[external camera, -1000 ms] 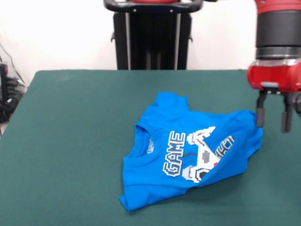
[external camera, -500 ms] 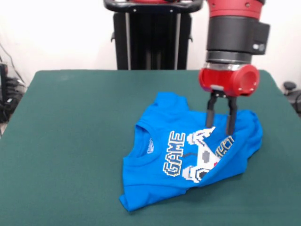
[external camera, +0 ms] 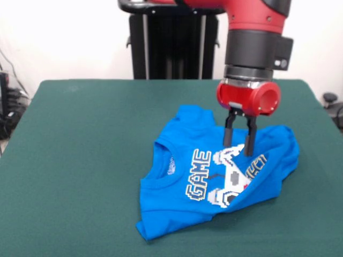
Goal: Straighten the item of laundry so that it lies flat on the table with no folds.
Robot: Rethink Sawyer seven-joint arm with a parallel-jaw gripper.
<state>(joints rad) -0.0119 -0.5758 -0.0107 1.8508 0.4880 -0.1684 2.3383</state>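
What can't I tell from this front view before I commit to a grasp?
- Whether the gripper touches the T-shirt: this angle gives no height.
- The print's right half, tucked under the fold.
- The table's near edge, cut off by the picture's bottom edge.

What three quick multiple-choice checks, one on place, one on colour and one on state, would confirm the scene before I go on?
1. Where is the gripper?
A. Above the T-shirt's printed front
B. Off past the table's edge
C. Over bare table, clear of the shirt

2. What colour is the T-shirt?
A. Red
B. Bright blue
C. White

3. How does the shirt lie?
A. Fully flat, no folds
B. Rolled into a ball
C. Partly folded, one side turned over the lettering

Answers:
1 A: the open fingers point down at the controller print.
2 B: the cloth is bright blue with white-grey print.
3 C: a flap covers part of the second word, so only GAME reads whole.
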